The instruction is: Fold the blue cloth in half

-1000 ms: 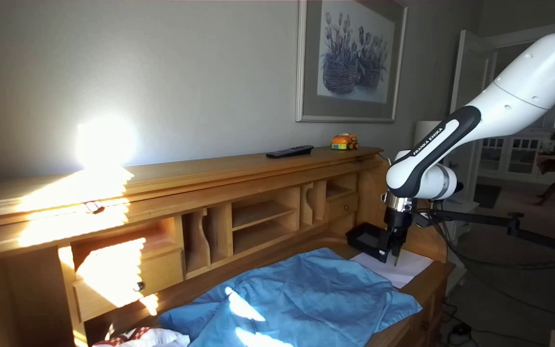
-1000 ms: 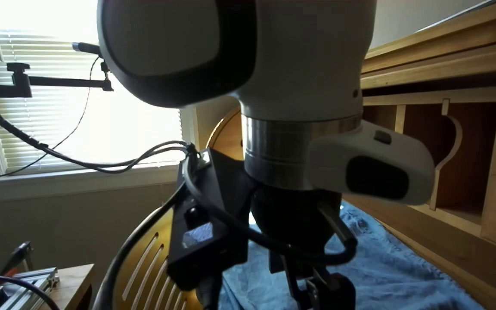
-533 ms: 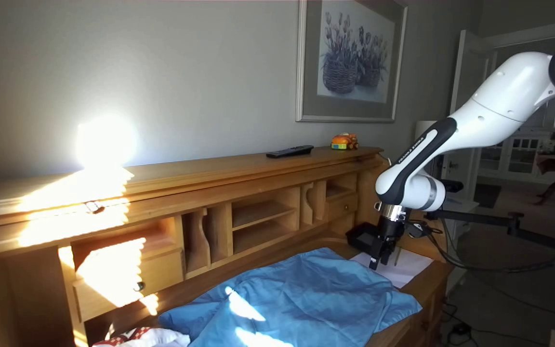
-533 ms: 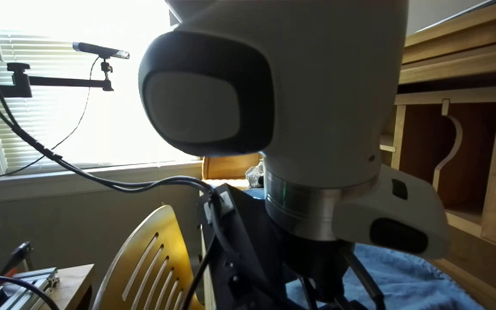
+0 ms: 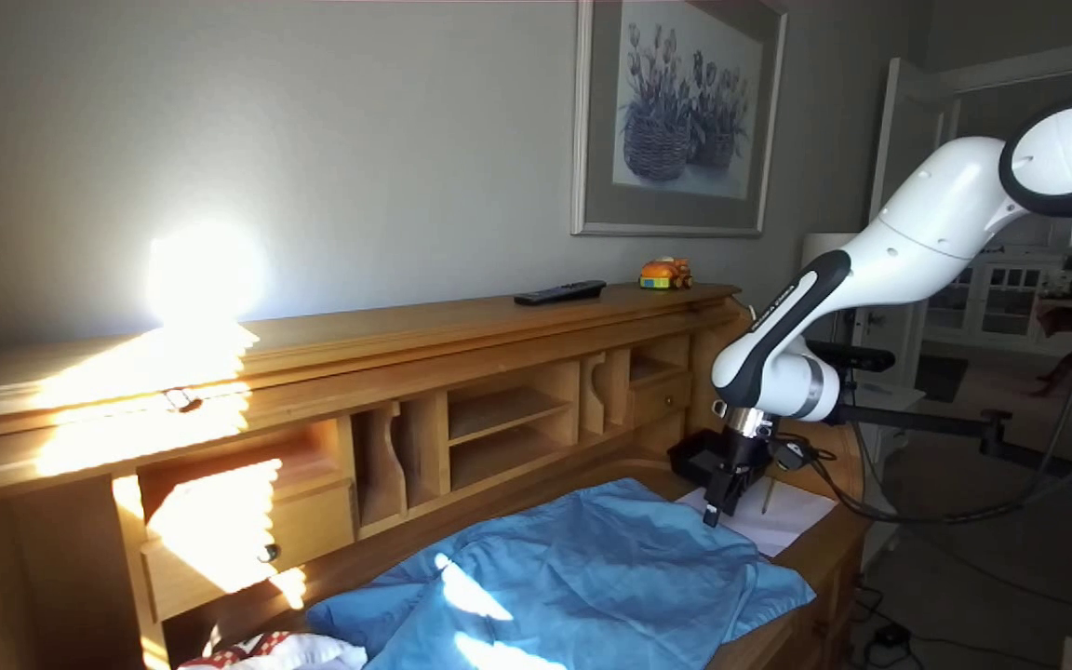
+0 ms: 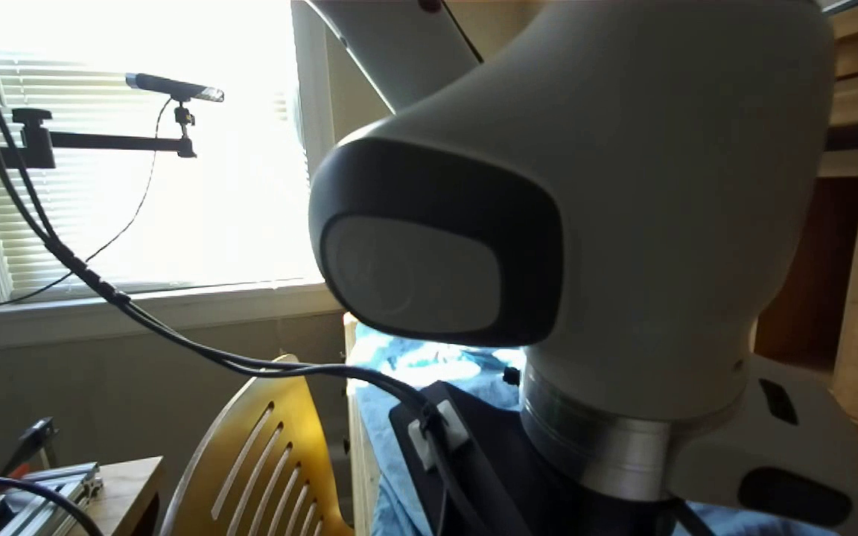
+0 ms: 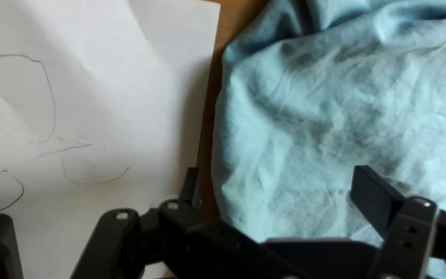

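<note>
The blue cloth, a large, wrinkled sheet of soft light sky-blue fabric, lies loosely spread over the writing surface of a honey-brown wooden desk, with bright sunlit patches on it. The black two-fingered gripper hangs at the cloth's edge with its fingers well apart: in the wrist view one finger shows just outside the cloth, the other over the fabric itself. I cannot tell whether either fingertip touches it.

Just beside the cloth, past a narrow strip of bare wood, is a flat white paper sheet marked with thin dark lines; a slim tan pencil shows on it. Near the cloth, next to the paper, sits a shallow black tray. At the cloth's opposite end, just beside it, a red-and-white patterned fabric bundle is cut off by the frame.

Behind the cloth rise the desk's open compartments; on the ledge above it lie a long black remote control and a small orange toy truck.

In an exterior view, the glossy white-and-black robot arm hides much of the cloth, and a golden-yellow slotted chair stands near it.
</note>
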You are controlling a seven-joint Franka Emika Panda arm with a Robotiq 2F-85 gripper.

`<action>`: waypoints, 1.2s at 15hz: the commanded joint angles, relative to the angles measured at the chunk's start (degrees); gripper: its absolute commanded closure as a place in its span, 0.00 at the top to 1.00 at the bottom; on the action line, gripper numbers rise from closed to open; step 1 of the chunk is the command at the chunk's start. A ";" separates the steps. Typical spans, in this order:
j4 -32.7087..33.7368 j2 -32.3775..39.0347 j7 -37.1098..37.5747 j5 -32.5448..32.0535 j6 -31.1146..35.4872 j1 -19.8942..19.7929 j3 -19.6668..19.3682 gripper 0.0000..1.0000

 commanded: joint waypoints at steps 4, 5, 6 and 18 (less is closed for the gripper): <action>4.94 5.64 -1.57 1.73 1.78 -4.08 4.66 1.00; 5.35 6.09 -1.18 1.48 1.92 -4.31 4.92 1.00; 5.78 6.56 -0.82 1.35 1.77 -4.52 5.13 1.00; 6.46 7.48 1.45 0.44 0.78 -4.62 6.19 0.02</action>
